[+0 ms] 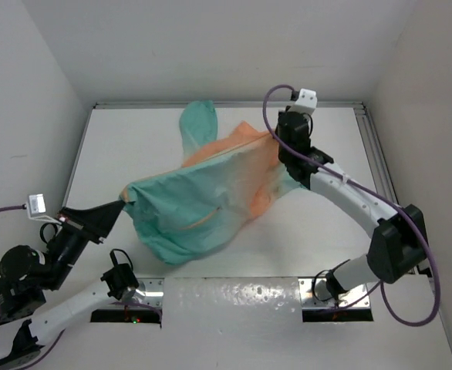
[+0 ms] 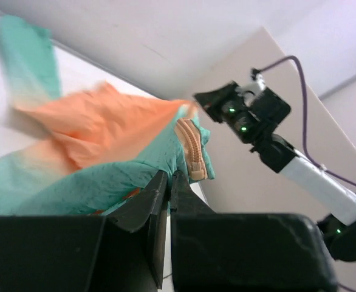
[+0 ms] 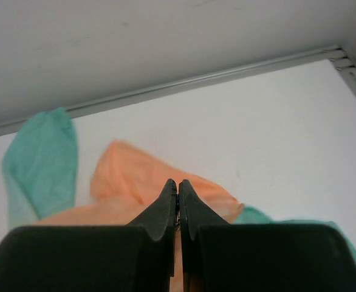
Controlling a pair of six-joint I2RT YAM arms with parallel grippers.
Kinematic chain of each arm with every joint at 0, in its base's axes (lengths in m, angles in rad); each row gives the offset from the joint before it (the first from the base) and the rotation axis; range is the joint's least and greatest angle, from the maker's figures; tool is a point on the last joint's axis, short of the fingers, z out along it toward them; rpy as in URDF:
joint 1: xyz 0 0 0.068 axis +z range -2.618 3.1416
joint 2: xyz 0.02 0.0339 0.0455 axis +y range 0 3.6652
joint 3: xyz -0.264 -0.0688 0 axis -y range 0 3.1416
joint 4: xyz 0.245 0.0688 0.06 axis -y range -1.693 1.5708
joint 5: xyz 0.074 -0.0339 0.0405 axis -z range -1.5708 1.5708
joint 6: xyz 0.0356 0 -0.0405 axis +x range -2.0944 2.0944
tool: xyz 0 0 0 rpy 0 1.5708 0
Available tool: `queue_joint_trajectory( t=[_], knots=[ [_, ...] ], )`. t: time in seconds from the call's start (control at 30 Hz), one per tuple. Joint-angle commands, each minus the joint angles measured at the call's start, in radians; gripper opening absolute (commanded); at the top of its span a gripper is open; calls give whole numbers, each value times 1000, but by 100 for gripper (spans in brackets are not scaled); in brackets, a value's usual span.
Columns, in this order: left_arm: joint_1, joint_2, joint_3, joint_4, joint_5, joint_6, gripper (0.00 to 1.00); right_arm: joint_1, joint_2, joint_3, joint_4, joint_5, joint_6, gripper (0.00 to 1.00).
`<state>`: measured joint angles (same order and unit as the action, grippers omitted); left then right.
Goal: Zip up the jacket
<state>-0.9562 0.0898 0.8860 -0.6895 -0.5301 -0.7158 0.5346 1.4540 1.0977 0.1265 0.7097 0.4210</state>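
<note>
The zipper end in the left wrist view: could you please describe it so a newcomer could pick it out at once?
Find the jacket spread over the white table. At its teal edge, just above the left hand, a short strip curls over: the zipper end. It is peach and ribbed with teeth, unlike the smooth cloth around it.

Jacket (image 1: pixel 187 208) showed plain gradient: peach-orange upper part faded into teal lower part. Sleeve end (image 1: pixel 197 123) was teal. Zipper (image 2: pixel 192 149) was orange, teeth slightly paler. Left gripper (image 2: pixel 169 177) and right gripper (image 3: pixel 177 184) were matt black. Right arm (image 1: pixel 349 196) was white with black joints. 2 cables (image 1: pixel 266 108) were purple. Table (image 1: pixel 326 231) was white, walls (image 1: pixel 25 92) pale grey.
</note>
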Motion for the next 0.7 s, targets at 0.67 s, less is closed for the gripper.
queue_joint_trajectory(
  t=[0.67],
  knots=[
    [-41,-96,7,-165,-381,-82,0,-268,62,367,-241,142,-16,0]
  ],
)
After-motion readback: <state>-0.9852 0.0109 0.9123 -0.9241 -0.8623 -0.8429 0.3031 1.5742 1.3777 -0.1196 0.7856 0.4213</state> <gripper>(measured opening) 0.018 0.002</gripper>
